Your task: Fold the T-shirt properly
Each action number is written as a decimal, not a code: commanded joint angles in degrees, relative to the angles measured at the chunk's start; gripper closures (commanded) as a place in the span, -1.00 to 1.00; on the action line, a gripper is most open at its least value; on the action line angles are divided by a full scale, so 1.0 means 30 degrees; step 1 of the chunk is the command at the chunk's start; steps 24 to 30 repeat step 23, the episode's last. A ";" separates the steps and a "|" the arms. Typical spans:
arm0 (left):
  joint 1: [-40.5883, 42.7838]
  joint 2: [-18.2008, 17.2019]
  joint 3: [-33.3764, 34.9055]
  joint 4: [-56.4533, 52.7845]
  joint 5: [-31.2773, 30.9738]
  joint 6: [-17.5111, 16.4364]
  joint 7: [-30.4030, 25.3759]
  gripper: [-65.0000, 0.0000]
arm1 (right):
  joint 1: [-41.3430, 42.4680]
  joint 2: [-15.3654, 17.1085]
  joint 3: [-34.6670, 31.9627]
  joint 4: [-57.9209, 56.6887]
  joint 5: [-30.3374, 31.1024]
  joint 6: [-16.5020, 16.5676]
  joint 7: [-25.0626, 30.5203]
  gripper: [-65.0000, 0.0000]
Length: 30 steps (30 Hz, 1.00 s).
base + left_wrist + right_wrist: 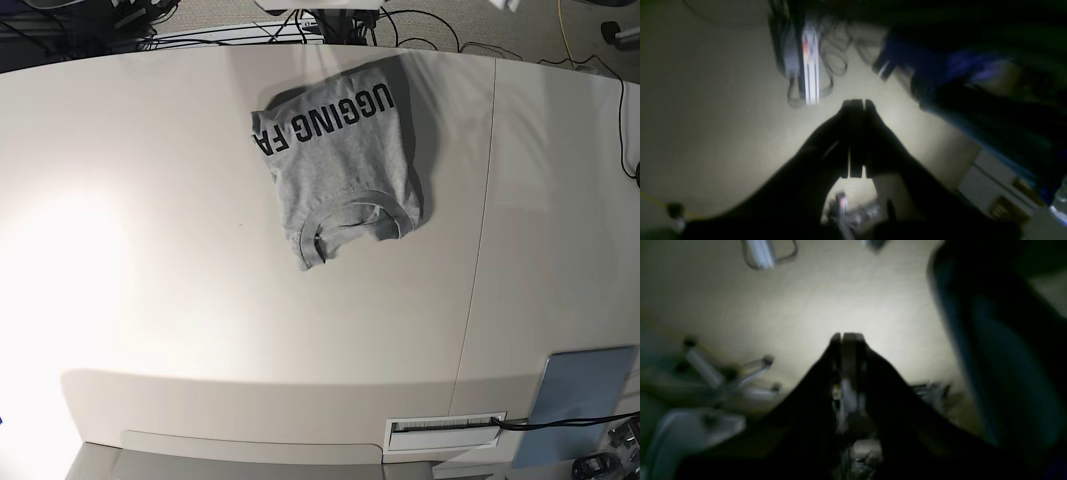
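Note:
The heather-grey T-shirt (340,165) lies as a folded bundle on the far middle of the white table (180,300), black lettering up and the ribbed neck (355,215) toward the near side. Neither arm shows in the base view. In the dim left wrist view my left gripper (857,101) is shut, its fingers pressed together over a pale floor, holding nothing. My right gripper (846,335) is shut and holds nothing in the right wrist view. The T-shirt appears in neither wrist view.
A flat blue-grey pad (585,395) lies at the near right corner beside a white slotted plate (445,428). A seam (480,230) crosses the table. Cables (300,30) run beyond the far edge. A power strip with cords (810,66) and a chair base (723,376) are on the floor.

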<state>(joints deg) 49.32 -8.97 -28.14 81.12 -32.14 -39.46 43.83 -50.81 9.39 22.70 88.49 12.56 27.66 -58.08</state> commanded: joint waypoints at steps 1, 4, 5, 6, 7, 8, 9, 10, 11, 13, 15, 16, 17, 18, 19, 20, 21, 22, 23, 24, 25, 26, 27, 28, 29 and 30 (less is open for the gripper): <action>-0.0211 -0.0131 0.0066 -0.1086 0.0372 -0.0179 -0.0656 1.00 | 0.0357 0.0284 0.0095 -0.1290 -0.0211 0.0248 0.0138 1.00; -0.1953 -0.0138 0.0219 -0.5493 0.2535 -0.0179 -0.2652 1.00 | 0.2688 0.1020 0.0073 -0.6368 -0.0430 0.1224 0.1413 1.00; -0.2586 -0.0153 0.0219 -0.6943 0.3140 -0.0179 -0.3242 1.00 | 0.3461 0.1297 0.0066 -0.7970 -0.0503 0.1486 0.1953 1.00; -0.3257 -0.0204 0.0219 -0.8349 0.3854 -0.0179 -0.3934 1.00 | 0.4233 0.1566 0.0051 -0.9522 -0.0634 0.1668 0.2528 1.00; -0.3949 -0.0262 0.0219 -0.9704 0.4495 -0.0179 -0.4532 1.00 | 0.4976 0.1792 0.0044 -1.0979 -0.0743 0.1785 0.3089 1.00; -0.4641 -0.0321 0.0219 -1.0943 0.5049 -0.0179 -0.5144 1.00 | 0.5697 0.1967 0.0044 -1.2327 -0.0962 0.1938 0.3636 1.00; -0.5340 -0.0379 0.0219 -1.2101 0.5508 -0.0015 -0.5639 1.00 | 0.6375 0.2120 0.0044 -1.3544 -0.1333 0.2076 0.4277 1.00; -0.6018 -0.0415 0.0219 -1.3143 0.5901 0.0452 -0.6105 1.00 | 0.7016 0.2229 0.0044 -1.4651 -0.1719 0.2222 0.4976 1.00; -0.6681 -0.0423 0.0219 -1.4047 0.6331 0.0860 -0.6477 1.00 | 0.7621 0.2288 0.0044 -1.5620 -0.2164 0.2368 0.5625 1.00; -0.8051 -0.0393 0.0219 -1.5555 0.7016 0.1304 -0.6623 1.00 | 0.8786 0.2324 0.0044 -1.7078 -0.3060 0.2514 0.6586 1.00; -0.9296 -0.0393 0.0219 -1.6888 0.7490 0.1297 -0.6535 1.00 | 0.9857 0.2251 0.0036 -1.8010 -0.3198 0.2499 0.6790 1.00; -0.9843 -0.0393 0.0219 -1.7486 0.7759 0.1304 -0.6506 1.00 | 1.0309 0.2157 0.0029 -1.8316 -0.3198 0.2506 0.6725 1.00; -1.0346 -0.0393 0.0219 -1.8047 0.8036 0.1392 -0.6499 1.00 | 1.0695 0.2113 -0.0087 -1.8527 -0.3198 0.2506 0.6615 1.00; -1.0783 -0.0401 0.0219 -1.8557 0.8262 0.1647 -0.6499 1.00 | 1.1016 0.2055 -0.0335 -1.8666 -0.3198 0.2499 0.6499 1.00; -1.1162 -0.0401 0.0219 -1.8986 0.8415 0.2098 -0.6506 1.00 | 1.1249 0.2011 -0.0714 -1.8680 -0.3198 0.2499 0.6426 1.00; -1.1482 -0.0393 0.0219 -1.9336 0.8612 0.2572 -0.6608 1.00 | 1.1395 0.1989 -0.1188 -1.8659 -0.3191 0.2499 0.6455 1.00; -1.1759 -0.0401 0.0219 -1.9620 0.8743 0.2936 -0.6659 1.00 | 1.1489 0.1953 -0.1727 -1.8659 -0.3191 0.2499 0.6441 1.00; -1.1963 -0.0401 0.0219 -1.9817 0.8772 0.3031 -0.6754 1.00 | 1.1540 0.1916 -0.2310 -1.8659 -0.3191 0.2492 0.6492 1.00; -1.2094 -0.0393 0.0219 -1.9941 0.8852 0.3002 -0.6892 1.00 | 1.1540 0.1894 -0.2907 -1.8659 -0.3191 0.2477 0.6594 1.00; -1.2094 -0.0393 0.0219 -1.9941 0.8852 0.3002 -0.6892 1.00 | 1.1540 0.1894 -0.2907 -1.8659 -0.3191 0.2477 0.6594 1.00; -1.2094 -0.0393 0.0219 -1.9941 0.8852 0.3002 -0.6892 1.00 | 1.1540 0.1894 -0.2907 -1.8659 -0.3191 0.2477 0.6594 1.00; -1.2094 -0.0393 0.0219 -1.9941 0.8852 0.3002 -0.6892 1.00 | 1.1540 0.1894 -0.2907 -1.8659 -0.3191 0.2477 0.6594 1.00; -1.2094 -0.0393 0.0219 -1.9941 0.8852 0.3002 -0.6892 1.00 | 1.1540 0.1894 -0.2907 -1.8659 -0.3191 0.2477 0.6594 1.00; -1.2094 -0.0393 0.0219 -1.9941 0.8852 0.3002 -0.6892 1.00 | 1.1540 0.1894 -0.2907 -1.8659 -0.3191 0.2477 0.6594 1.00; -1.2094 -0.0393 0.0219 -1.9941 0.8852 0.3002 -0.6892 1.00 | 1.1540 0.1894 -0.2907 -1.8659 -0.3191 0.2477 0.6594 1.00; -1.2094 -0.0393 0.0219 -1.9941 0.8852 0.3002 -0.6892 1.00 | 1.1540 0.1894 -0.2907 -1.8659 -0.3191 0.2477 0.6594 1.00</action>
